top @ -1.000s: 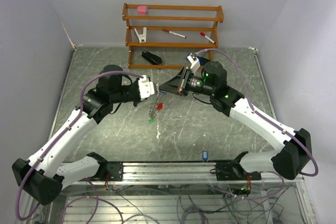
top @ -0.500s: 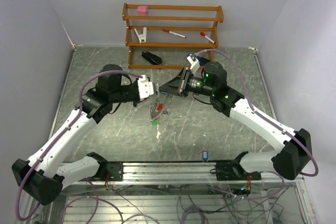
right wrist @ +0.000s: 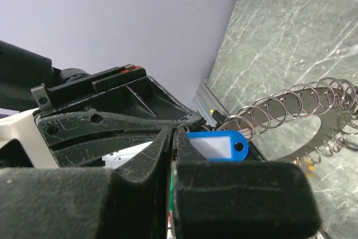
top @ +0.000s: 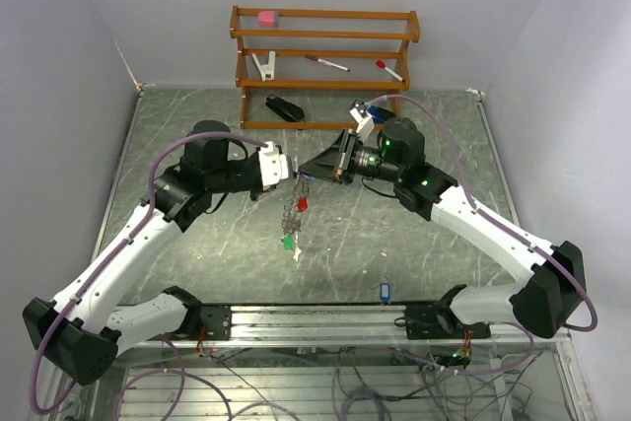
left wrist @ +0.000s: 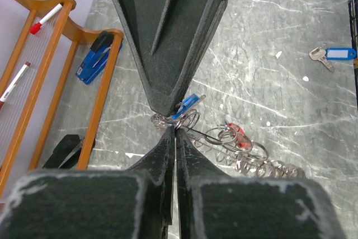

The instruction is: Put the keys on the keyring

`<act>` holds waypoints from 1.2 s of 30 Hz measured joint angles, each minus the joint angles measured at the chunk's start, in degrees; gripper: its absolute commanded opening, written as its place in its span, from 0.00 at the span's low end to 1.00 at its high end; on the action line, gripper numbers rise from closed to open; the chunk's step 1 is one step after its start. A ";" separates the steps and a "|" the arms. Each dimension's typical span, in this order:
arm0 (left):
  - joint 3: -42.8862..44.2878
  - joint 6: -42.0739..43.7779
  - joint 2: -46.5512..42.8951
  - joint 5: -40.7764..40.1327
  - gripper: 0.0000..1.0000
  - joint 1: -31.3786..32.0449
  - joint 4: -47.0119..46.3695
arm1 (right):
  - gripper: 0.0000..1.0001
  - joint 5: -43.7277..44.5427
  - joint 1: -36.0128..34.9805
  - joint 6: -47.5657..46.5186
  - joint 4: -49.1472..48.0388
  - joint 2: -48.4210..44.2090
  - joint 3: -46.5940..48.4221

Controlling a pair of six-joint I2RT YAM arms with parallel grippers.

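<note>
Keyring [top: 293, 214] hangs below the two grippers, which meet tip to tip above the table [top: 197, 115]. The left gripper [left wrist: 174, 130] is closed on its wire. The right gripper [right wrist: 171, 131] is closed on a blue-tagged key [right wrist: 215, 145], just beside the left fingertips. A second key [top: 384, 292] with a blue tag lies well apart, nearer the right arm's base.

Bright, even overhead light, soft shadows; top cam sharp, left gripper [left wrist: 173, 132] blurry nr lens.
</note>
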State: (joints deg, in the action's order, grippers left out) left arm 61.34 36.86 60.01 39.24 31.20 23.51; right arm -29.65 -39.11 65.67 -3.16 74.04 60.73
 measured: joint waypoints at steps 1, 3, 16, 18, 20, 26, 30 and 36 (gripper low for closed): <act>0.00 0.28 0.00 0.00 0.07 0.00 0.07 | 0.00 0.02 0.00 -0.02 0.02 0.00 0.00; 0.13 1.36 0.00 -0.04 0.07 0.00 0.63 | 0.00 0.04 0.00 -0.20 0.35 0.00 0.00; 11.28 13.84 5.27 -5.77 0.07 0.26 15.08 | 0.00 3.48 -1.20 1.03 0.87 0.35 0.02; 11.78 15.69 5.42 -7.67 0.07 0.85 17.14 | 0.00 3.98 -1.88 1.62 0.85 1.16 0.26; 11.91 16.79 5.51 -9.16 0.07 1.77 18.18 | 0.00 4.28 -2.36 2.34 0.83 2.23 0.59; 12.48 20.81 5.97 -14.88 0.07 4.79 20.61 | 0.00 5.33 -3.26 3.80 1.03 5.03 2.51; 13.70 23.28 6.19 -18.21 0.07 6.47 21.94 | 0.00 6.12 -3.41 4.94 1.05 5.42 3.08; 14.36 25.42 6.21 -22.53 0.17 8.04 22.32 | 0.00 7.43 -3.63 5.92 0.98 6.16 4.22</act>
State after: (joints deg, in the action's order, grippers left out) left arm 75.70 62.28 66.22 16.71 39.24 45.82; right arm -22.22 -42.74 71.59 -2.17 80.20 64.95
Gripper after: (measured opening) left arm 0.088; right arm 0.006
